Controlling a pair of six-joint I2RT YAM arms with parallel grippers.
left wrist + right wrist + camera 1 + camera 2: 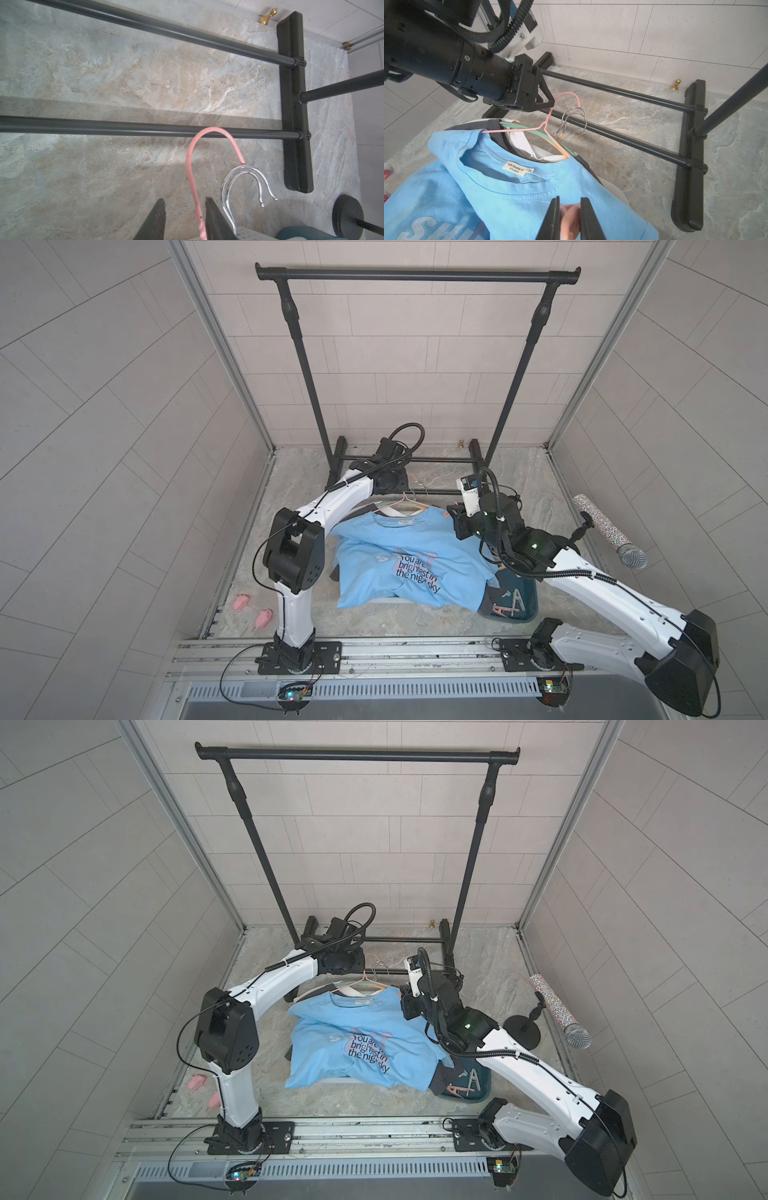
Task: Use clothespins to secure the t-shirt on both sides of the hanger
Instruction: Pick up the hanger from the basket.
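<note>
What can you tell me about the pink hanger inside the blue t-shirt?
The pink hanger is thin coated wire, coral pink, with a round open hook and a twisted neck. Its shoulders run inside the collar of the blue t-shirt, which lies on a pile with other hangers beside it. The neck passes between the fingers of the left gripper, which stand apart; the wire sits close to one finger, unclamped.
</note>
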